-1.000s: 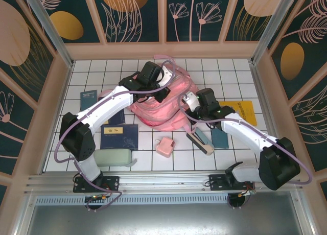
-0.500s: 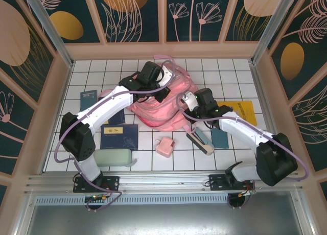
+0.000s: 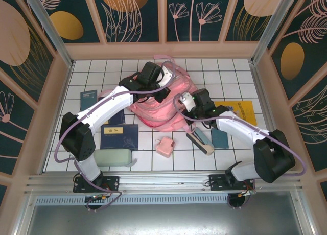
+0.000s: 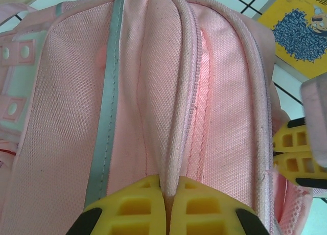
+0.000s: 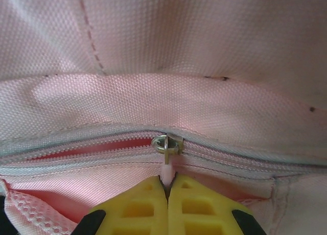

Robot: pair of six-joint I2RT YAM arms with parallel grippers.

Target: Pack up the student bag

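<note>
Toward the far middle of the white tiled table [image 3: 225, 74], a large pink fabric backpack [image 3: 158, 110] lies with the left gripper [image 4: 168, 186] pinching its piped seam [image 4: 177, 117] and the right gripper [image 5: 167, 186] pinching the pink zip tab [image 5: 166, 171]; unzipping seems in hand, next needing a steady pull along the track.

- The student bag [image 3: 161, 115] blocks the middle of the tiled table [image 3: 87, 71].
- Blue books [image 3: 118, 137] and a green pencil case [image 3: 112, 157] crowd the left; a yellow book [image 3: 240, 111] the right.
- The far corners lie bare.
</note>
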